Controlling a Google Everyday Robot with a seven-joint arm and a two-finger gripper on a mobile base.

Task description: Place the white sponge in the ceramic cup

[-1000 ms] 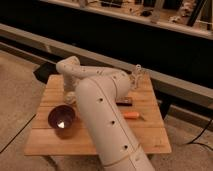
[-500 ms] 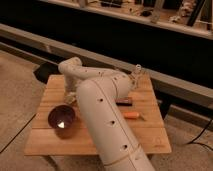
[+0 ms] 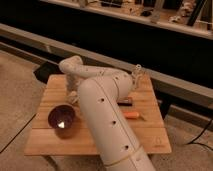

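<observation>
The white sponge cannot be made out, since the arm (image 3: 105, 117) covers the middle of the counter (image 3: 150, 137). The claw shows only as a small whitish shape at the arm's edge, just behind the maroon bowl (image 3: 61, 120), which stands toward the counter's near left side. The claw (image 3: 136, 76) is low over the counter's left middle part and closed; whether it grips anything cannot be told. Nearer the camera, a dark object (image 3: 125, 102) and an orange object (image 3: 132, 115) lie beside the arm.

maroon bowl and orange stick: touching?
Apart. Camera view: the white arm lies between the wide dark maroon bowl and the thin orange stick. The shut tool hangs over the wooden table's left middle part.
</observation>
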